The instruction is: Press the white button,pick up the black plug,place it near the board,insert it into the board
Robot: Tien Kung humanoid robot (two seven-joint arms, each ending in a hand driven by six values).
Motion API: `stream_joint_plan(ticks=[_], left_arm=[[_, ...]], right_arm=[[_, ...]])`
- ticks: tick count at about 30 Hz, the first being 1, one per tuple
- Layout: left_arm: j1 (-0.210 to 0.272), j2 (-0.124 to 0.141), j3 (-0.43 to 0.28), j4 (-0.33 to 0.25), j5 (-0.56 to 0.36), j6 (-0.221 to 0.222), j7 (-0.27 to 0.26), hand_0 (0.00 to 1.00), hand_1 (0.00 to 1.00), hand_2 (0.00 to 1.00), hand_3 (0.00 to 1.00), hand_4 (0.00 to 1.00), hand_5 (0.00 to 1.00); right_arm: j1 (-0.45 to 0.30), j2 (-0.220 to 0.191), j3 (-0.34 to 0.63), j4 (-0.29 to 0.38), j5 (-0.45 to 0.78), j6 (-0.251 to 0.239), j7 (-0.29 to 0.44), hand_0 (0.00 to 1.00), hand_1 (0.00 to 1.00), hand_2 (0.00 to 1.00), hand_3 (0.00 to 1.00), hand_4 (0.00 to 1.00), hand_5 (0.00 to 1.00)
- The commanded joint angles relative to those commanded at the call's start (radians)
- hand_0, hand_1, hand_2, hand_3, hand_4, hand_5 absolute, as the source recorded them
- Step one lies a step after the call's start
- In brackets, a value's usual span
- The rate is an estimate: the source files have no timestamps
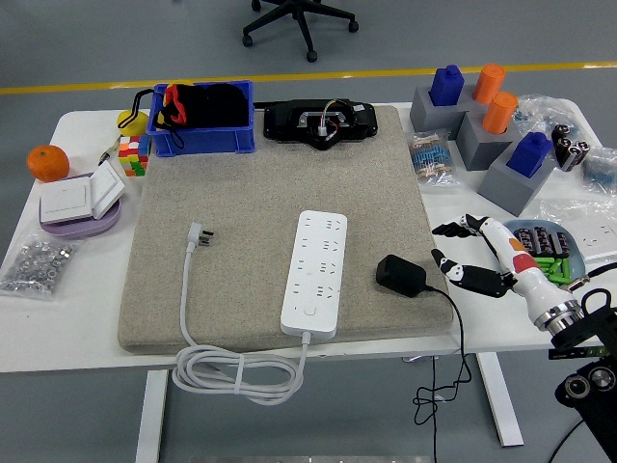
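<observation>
A white power strip (316, 272) lies on the beige mat (241, 203), its white button (309, 311) near its front end. Its white cable (234, 371) loops off the table's front edge and ends in a white plug (198, 234) on the mat. The black plug (401, 275) lies on the mat just right of the strip, its black cord (453, 347) hanging over the front edge. My right hand (472, 253) is open and empty, fingers spread, a little to the right of the black plug. The left arm is out of view.
A blue bin (202, 121) and a black device (320, 121) stand at the back. Grey blocks with blue and orange pegs (482, 116) stand at back right. An orange (48, 162), a cube (134, 154), a wall switch (82, 198) and a bag of nuts (37, 262) lie at left.
</observation>
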Motion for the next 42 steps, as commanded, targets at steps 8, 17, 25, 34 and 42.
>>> stream_joint_plan(ticks=[8,17,25,34,42], left_arm=[[0.000,0.000,0.001,0.000,0.000,0.000,0.000,0.707,0.696,0.670,0.715,0.718,0.304],[0.002,-0.001,0.003,0.000,-0.002,0.000,0.000,0.707,0.697,0.670,0.715,0.718,0.304],[0.000,0.000,0.002,0.000,0.000,-0.001,0.001,0.706,0.697,0.671,0.715,0.718,0.304],[-0.002,0.001,0.011,0.000,-0.004,-0.001,0.003,0.706,0.697,0.671,0.715,0.718,0.304],[-0.001,0.005,0.012,0.000,-0.001,-0.002,0.004,0.708,0.696,0.671,0.715,0.718,0.304]], right_arm=[[0.027,-0.002,-0.063,-0.020,-0.019,-0.018,-0.005,0.953,0.932,0.908,0.943,0.998,0.418],[0.058,-0.004,-0.125,-0.067,-0.046,-0.062,-0.035,0.966,0.942,0.924,0.959,0.998,0.438],[0.110,0.004,-0.175,-0.175,-0.002,-0.137,0.017,0.895,0.850,0.813,0.837,0.998,0.290],[0.127,0.010,-0.219,-0.241,0.016,-0.144,0.033,0.882,0.822,0.790,0.823,0.998,0.290],[0.133,0.009,-0.245,-0.270,0.057,-0.164,0.075,0.843,0.761,0.731,0.771,0.977,0.243]])
